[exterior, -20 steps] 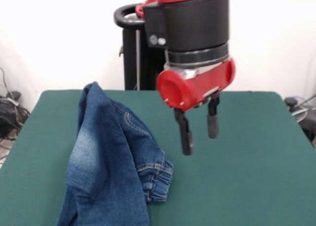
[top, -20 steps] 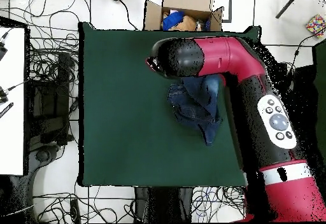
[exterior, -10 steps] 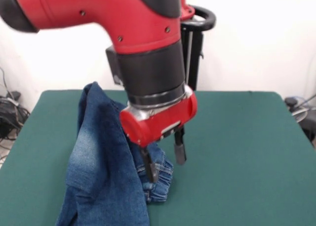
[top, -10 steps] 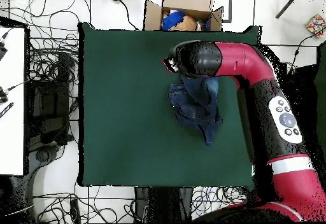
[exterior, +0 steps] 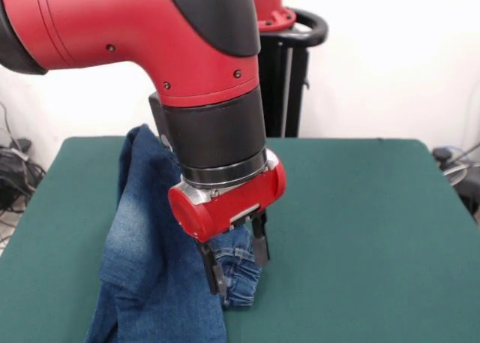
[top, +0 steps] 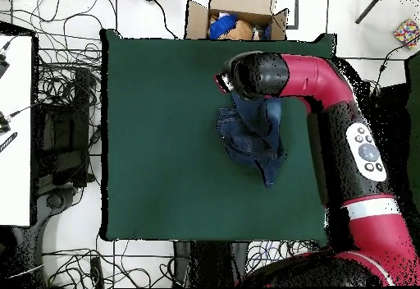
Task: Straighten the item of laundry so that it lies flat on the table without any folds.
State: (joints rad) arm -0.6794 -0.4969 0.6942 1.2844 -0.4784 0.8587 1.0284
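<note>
A: Here's the gripper (exterior: 235,263), well above the table in front of the bunched hem of the jeans (exterior: 154,245), its two black fingers (exterior: 259,245) spread apart with cloth behind them.

B: Gripping, would you say?

A: No, the jaws stand parted, nothing pinched that I can see. One finger sits in front of the gathered cuff, the other in front of the cuff's edge toward the bare table (exterior: 360,230).

B: And the jeans themselves?

A: Crumpled in a heap on the green cloth. From the front they run from the table's far edge down the left side to the bottom of the picture, faded pale along one fold, with the hem rolled up behind where the gripper hangs.

B: From above?

A: From above the jeans (top: 250,142) lie right of the table's middle, a dark blue clump with a narrow tip pointing toward the robot's side. The arm (top: 328,97) reaches across from the right and its black wrist covers the top end of the pile, so the gripper is hidden there.

B: Anything past the table (top: 164,138)?

A: A cardboard box (top: 238,13) at the top edge with something blue inside, and cables (top: 66,80) tangled on the floor to the left.
</note>
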